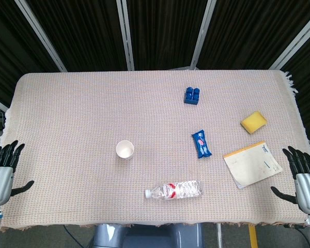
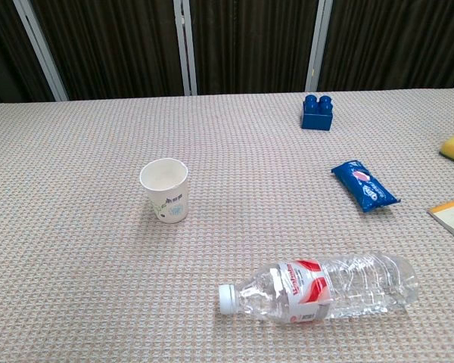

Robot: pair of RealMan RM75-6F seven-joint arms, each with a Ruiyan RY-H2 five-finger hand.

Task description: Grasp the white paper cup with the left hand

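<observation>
The white paper cup (image 1: pixel 125 150) stands upright and empty near the middle of the table, left of centre; the chest view shows the cup (image 2: pixel 166 190) with a small print on its side. My left hand (image 1: pixel 4 170) hovers at the table's left front edge, fingers spread, holding nothing, far to the left of the cup. At the right front edge my right hand (image 1: pixel 303 175) is likewise spread and empty. Neither hand appears in the chest view.
A clear plastic bottle (image 1: pixel 174 190) lies on its side in front of the cup. A blue snack packet (image 1: pixel 201 143), a blue toy brick (image 1: pixel 192 95), a yellow sponge (image 1: pixel 253 122) and a notepad (image 1: pixel 252 164) lie to the right. A woven cloth (image 1: pixel 67 113) covers the table.
</observation>
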